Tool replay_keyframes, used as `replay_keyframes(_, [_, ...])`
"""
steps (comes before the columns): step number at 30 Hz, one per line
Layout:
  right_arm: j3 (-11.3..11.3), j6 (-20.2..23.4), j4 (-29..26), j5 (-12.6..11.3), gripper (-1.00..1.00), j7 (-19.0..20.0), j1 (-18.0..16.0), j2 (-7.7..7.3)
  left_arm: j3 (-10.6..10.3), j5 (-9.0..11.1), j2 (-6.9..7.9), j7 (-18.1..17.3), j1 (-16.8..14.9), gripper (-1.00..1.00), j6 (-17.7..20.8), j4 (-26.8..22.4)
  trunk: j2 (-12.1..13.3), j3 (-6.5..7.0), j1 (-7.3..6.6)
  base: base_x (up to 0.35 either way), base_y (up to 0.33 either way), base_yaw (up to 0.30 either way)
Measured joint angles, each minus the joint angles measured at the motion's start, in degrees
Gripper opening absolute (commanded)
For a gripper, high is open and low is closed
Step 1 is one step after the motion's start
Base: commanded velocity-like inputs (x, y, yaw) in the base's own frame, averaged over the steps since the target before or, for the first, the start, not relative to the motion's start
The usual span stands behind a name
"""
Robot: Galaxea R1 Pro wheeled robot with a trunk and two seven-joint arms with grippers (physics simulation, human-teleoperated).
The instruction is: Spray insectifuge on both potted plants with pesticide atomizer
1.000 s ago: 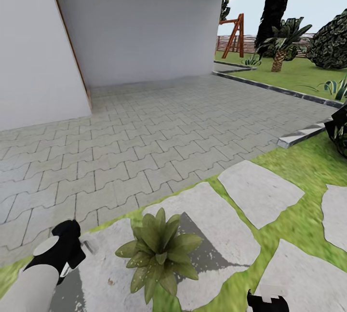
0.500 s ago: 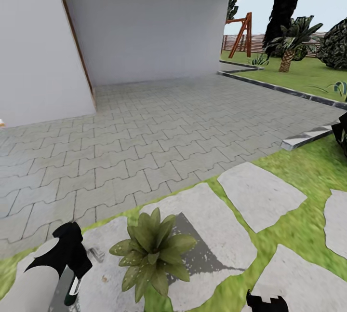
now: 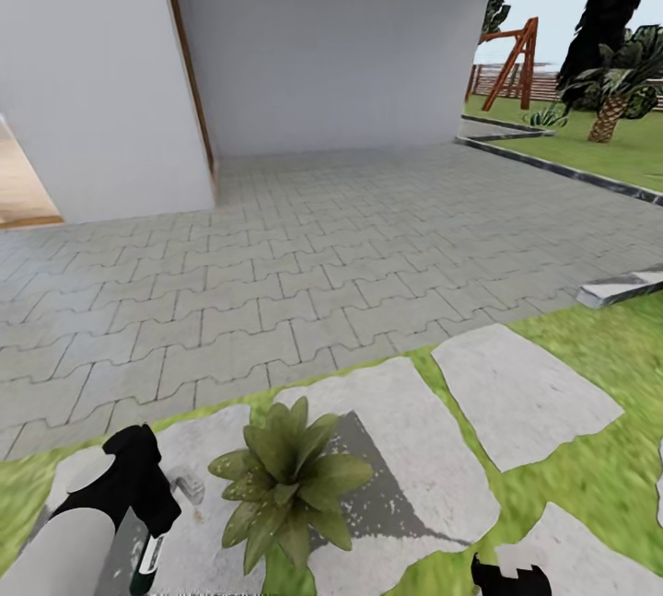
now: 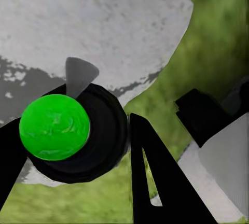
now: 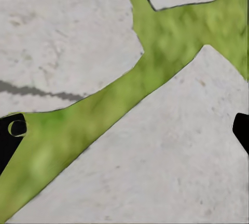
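Hanging low, left end effector grips atomizer beside potted plant.

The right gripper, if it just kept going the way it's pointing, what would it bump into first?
Probably the ground. The right gripper, fingers spread and empty, points down at a pale stepping stone beside a strip of grass. Nothing else seems to lie between, though depth is hard to judge.

Green-leaved potted plant, pale grey stepping stones, grey interlocking paving, bright green-capped black atomizer.
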Motion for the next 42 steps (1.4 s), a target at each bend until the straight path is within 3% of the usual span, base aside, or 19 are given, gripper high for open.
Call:
replay_keyframes(15, [0.14,-0.01,-0.03,0.23,1.00,0.24,0.01,-0.44,-0.27,-0.17,-0.10,0.16,-0.76,-1.00,0.81,-0.09,0.00,-0.28,0.02,-0.202,-0.219,0.098])
replay_keyframes(29, [0.17,0.00,-0.01,0.18,1.00,0.01,0.00,-0.20,-0.49,-0.35,-0.07,-1.77,-0.96,-1.00,3.18,-0.62,0.00,-0.28,0.00,-0.010,-0.278,0.102])
replay_keyframes(35, [0.17,0.00,-0.01,0.17,1.00,0.00,0.00,-0.11,-0.38,-4.06,-0.07,-1.80,-0.96,-1.00,3.24,-0.63,0.00,-0.28,0.00,-0.006,-0.282,0.275])
replay_keyframes(40, [0.17,0.00,-0.01,0.17,1.00,0.02,0.00,-0.10,-0.42,-4.53,0.09,-1.97,-0.96,-1.00,4.16,-0.76,0.00,-0.28,0.01,-0.083,-0.274,0.276])
replay_keyframes(42, [0.17,0.00,0.00,0.17,1.00,0.04,0.00,-0.10,-0.49,-4.73,0.41,-4.49,-1.41,-1.00,4.18,-1.04,0.00,-0.28,0.01,-0.043,-0.111,0.276])
